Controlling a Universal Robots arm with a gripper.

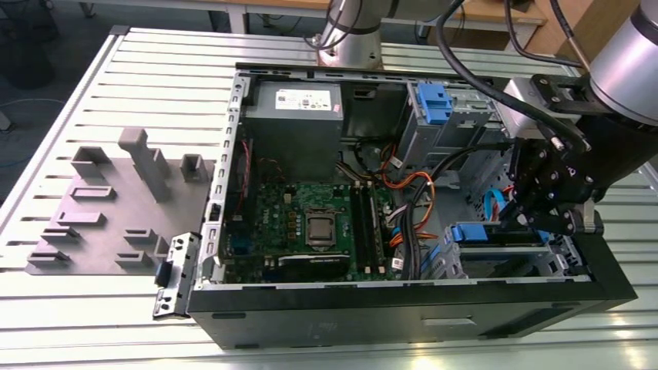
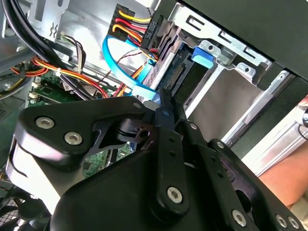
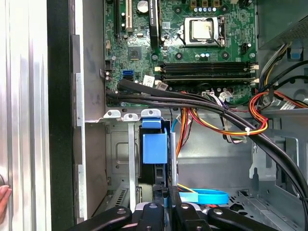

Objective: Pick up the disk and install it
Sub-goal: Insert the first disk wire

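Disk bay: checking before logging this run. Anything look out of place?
The disk sits straight in its bay, gripper at its end. One oddity: a person's fingertip beside the case's outer wall.

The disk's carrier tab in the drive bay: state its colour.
Blue. The disk's carrier tab shows best in the first wrist view.

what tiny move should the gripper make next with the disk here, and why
Probably a short further push straight along the bay. In the first wrist view the disk stands on edge in the bay's slot, with the gripper at its near end. In the exterior view its blue end seems to stand a little out of the cage, so it seems not quite seated.
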